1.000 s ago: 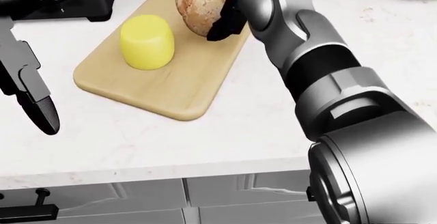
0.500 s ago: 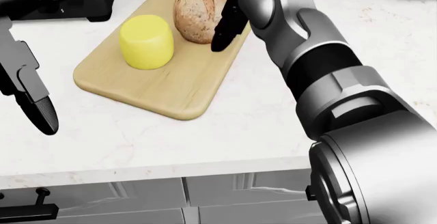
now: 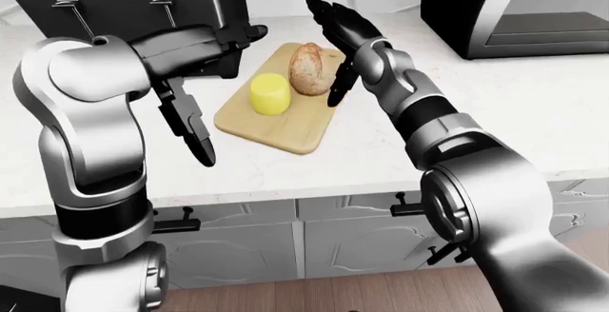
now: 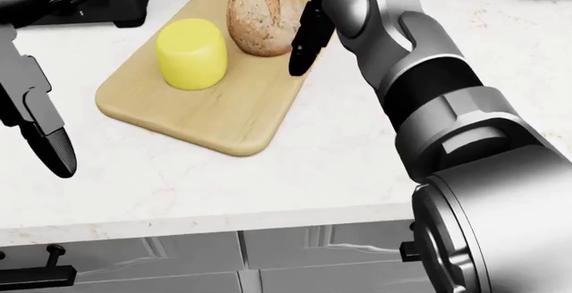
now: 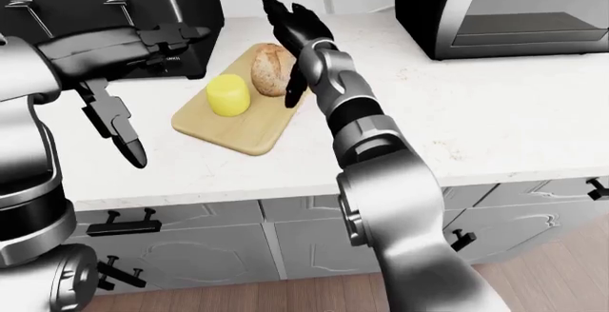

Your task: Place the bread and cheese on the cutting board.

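A brown bread loaf (image 4: 259,11) and a yellow cheese cylinder (image 4: 190,55) both rest on the wooden cutting board (image 4: 214,115), cheese to the left of the bread. My right hand (image 3: 337,49) is open just right of the loaf. Its upper fingers are raised above the bread, and one dark finger (image 4: 304,45) hangs over the board's right edge, apart from the crust. My left hand (image 3: 220,91) is open left of the board. One long finger (image 4: 49,139) points down over the counter and holds nothing.
A black toaster (image 3: 123,2) stands at the top left behind the board. A black oven (image 3: 523,5) stands at the top right. The white counter (image 3: 314,176) ends in an edge, with grey drawers (image 3: 362,233) below.
My right hand has let go of the bread and drawn a little to the right. The loaf now lies still on the board. The left arm has not moved.
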Controlling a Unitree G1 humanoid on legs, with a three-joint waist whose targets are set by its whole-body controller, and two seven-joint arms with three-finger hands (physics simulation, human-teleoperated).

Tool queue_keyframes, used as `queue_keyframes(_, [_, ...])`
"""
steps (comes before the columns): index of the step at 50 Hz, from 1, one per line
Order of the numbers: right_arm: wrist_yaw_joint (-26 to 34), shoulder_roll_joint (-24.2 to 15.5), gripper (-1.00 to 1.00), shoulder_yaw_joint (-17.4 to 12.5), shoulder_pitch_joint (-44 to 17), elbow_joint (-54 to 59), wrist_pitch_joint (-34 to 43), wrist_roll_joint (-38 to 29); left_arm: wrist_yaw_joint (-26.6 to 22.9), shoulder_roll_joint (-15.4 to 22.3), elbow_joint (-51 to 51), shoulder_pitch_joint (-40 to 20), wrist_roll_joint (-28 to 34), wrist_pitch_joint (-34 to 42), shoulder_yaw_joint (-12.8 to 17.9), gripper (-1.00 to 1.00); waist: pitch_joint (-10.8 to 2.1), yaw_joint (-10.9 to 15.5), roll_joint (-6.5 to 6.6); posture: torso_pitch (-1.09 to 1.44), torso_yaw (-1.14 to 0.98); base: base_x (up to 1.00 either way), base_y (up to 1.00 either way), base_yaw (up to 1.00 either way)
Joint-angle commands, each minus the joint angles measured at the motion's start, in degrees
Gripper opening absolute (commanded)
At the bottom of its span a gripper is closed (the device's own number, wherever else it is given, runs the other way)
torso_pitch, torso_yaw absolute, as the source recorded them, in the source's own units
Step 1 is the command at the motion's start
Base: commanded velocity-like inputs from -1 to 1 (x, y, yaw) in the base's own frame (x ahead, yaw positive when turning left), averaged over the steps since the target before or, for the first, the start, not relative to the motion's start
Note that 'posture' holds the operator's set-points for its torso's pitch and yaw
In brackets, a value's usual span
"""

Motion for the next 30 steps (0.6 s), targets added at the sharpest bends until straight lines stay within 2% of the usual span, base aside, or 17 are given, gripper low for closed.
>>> queue_keyframes(1, [-0.7,-0.6,1.0,-0.4,-2.6,-2.4,-0.5,0.5,0.9,0.6,-1.4,-1.8,0.1,-0.5,0.9,1.0,-2.04,0.0,0.29,0.08,0.0,0.0,0.0,0.0])
queue_keyframes(6, [1.0,-1.3,1.0,-1.0,-3.3,-2.7,-0.3,1.7,1.3,0.4,-1.1,-2.2,0.1,-0.2,1.0,1.0,-2.03,0.0,0.26,0.08,0.0,0.0,0.0,0.0])
queue_keyframes(13, [2.7,-3.3,1.0,-2.1,-3.9,-4.2,-1.8,5.7,4.4,-0.1,-0.6,-3.4,-0.5,1.9,1.6,1.0,-1.91,0.0,0.16,0.08,0.0,0.0,0.0,0.0])
queue_keyframes(19, [4.8,-4.3,1.0,-2.4,-2.2,-7.4,-2.7,10.8,6.3,-0.7,-3.1,-4.7,-1.3,6.1,1.7,1.0,-1.83,-0.1,0.02,0.08,0.0,0.0,0.0,0.0])
queue_keyframes(21, [5.7,-5.1,1.0,-3.6,-1.2,-9.6,-1.7,14.2,7.5,-1.1,-4.7,-4.8,-1.6,8.3,2.0,1.0,-1.84,-0.2,-0.03,0.08,0.0,0.0,0.0,0.0])
queue_keyframes(25, [8.2,-6.4,1.0,-3.8,3.0,-17.1,1.3,19.5,9.4,-1.5,-8.9,-5.1,-2.4,14.1,2.4,1.0,-1.77,-0.1,-0.21,0.08,0.0,0.0,0.0,0.0])
queue_keyframes(28, [11.1,-6.8,1.0,-3.8,8.6,-28.8,6.5,23.2,12.5,-1.3,-11.5,-4.3,-3.4,16.8,3.2,1.0,-1.63,-0.1,-0.4,0.08,0.0,0.0,0.0,0.0])
queue_keyframes(30, [13.8,-7.1,1.0,-4.2,13.4,-40.4,12.2,25.5,14.8,-1.2,-13.9,-1.9,-4.3,18.0,3.8,1.0,-1.61,0.0,-0.5,0.08,0.0,0.0,0.0,0.0])
